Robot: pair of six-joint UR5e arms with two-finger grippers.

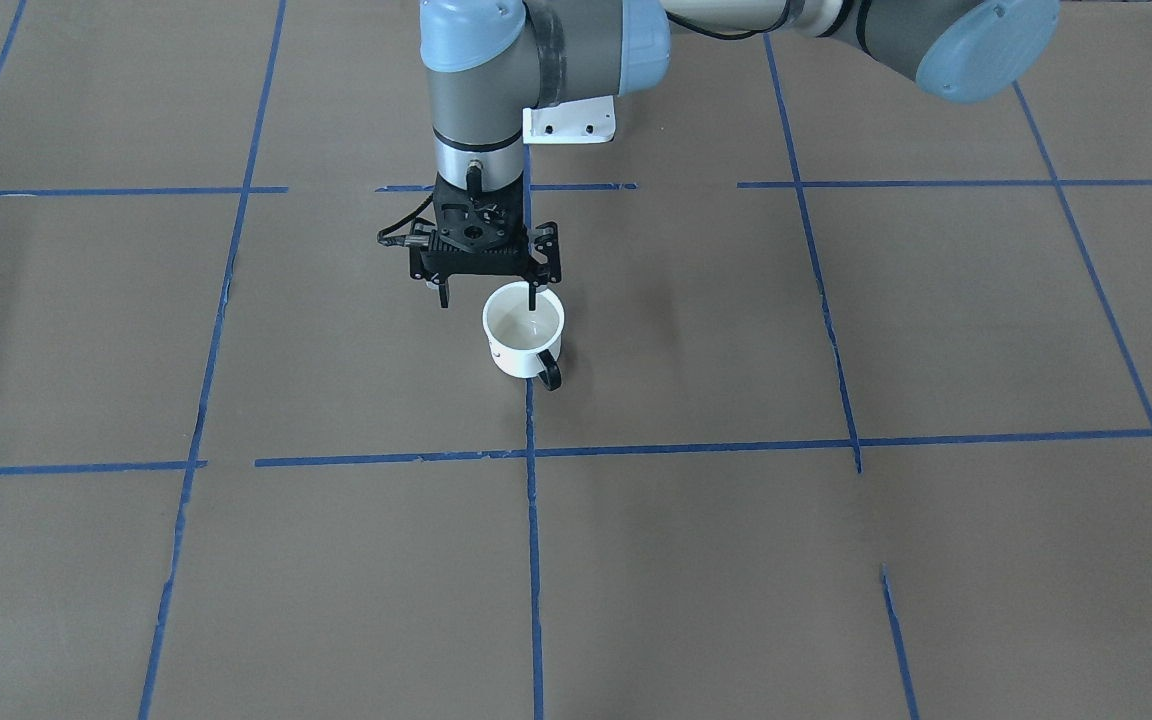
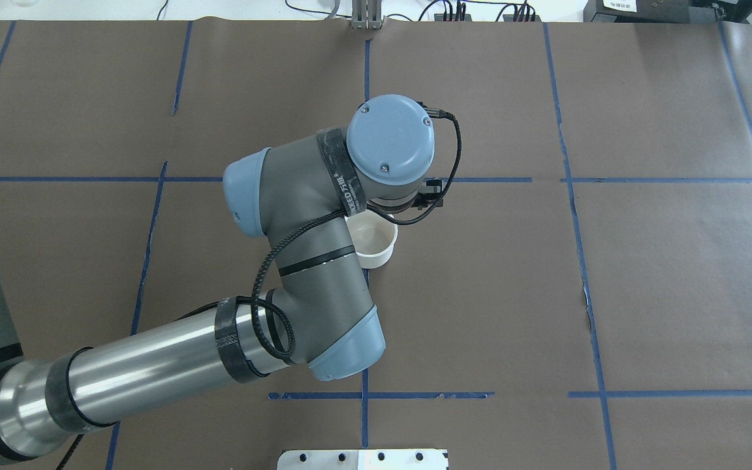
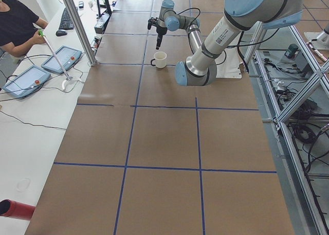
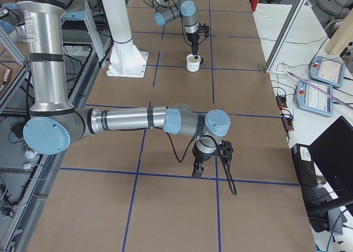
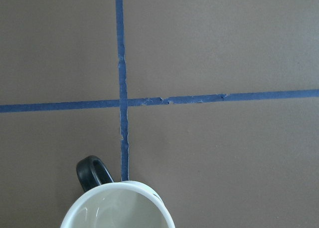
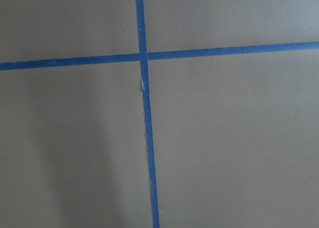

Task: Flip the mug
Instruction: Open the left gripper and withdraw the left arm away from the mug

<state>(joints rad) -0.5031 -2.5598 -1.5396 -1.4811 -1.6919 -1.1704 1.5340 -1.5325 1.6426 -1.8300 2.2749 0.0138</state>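
Observation:
The white mug (image 1: 524,332) stands upright with its mouth up on the brown table, its black handle (image 1: 548,372) pointing away from the robot. It also shows in the overhead view (image 2: 376,245), the left wrist view (image 5: 117,210) and the exterior right view (image 4: 192,63), where the smiley face is visible. My left gripper (image 1: 488,298) is open and points straight down over the mug's rim. Both fingers are above the mug, neither inside it. My right gripper (image 4: 197,169) hovers over a tape crossing far from the mug; it is open.
Blue tape lines (image 1: 532,560) grid the brown table. The white robot base plate (image 4: 128,64) stands near the mug on the robot's side. An operator (image 3: 15,21) with control tablets (image 3: 23,80) sits at a side desk.

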